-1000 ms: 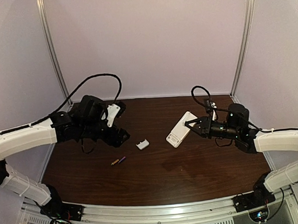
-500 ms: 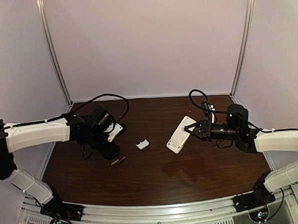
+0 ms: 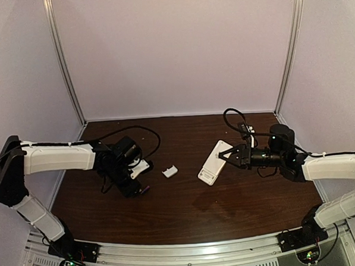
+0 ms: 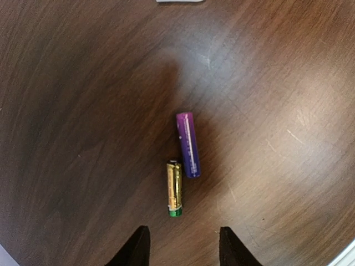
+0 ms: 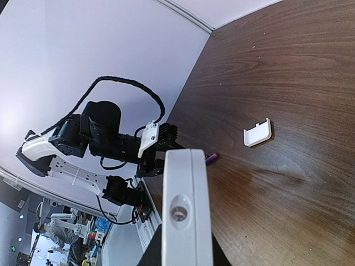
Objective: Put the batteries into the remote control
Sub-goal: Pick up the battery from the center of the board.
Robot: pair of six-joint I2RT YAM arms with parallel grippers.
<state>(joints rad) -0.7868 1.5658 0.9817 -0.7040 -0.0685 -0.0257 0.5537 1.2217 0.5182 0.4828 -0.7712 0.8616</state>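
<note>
— What's on the left arm's side of the white cover (image 3: 169,171)?
— The gold battery (image 4: 174,188) and purple battery (image 4: 188,144), flat on the surface (image 3: 187,210), just beside each other. The left hand (image 4: 183,250) hangs right over them, fingers partly apart, gripping nothing
— And the remote control (image 3: 213,162)?
— On the cover's other side, tilted, clear of the surface, pinched at one end by the right hand (image 3: 227,156)

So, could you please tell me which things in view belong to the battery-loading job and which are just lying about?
For the job:
gold battery
purple battery
remote control
small white plastic piece, the remote's battery cover, untouched

Lying about:
nothing
</note>
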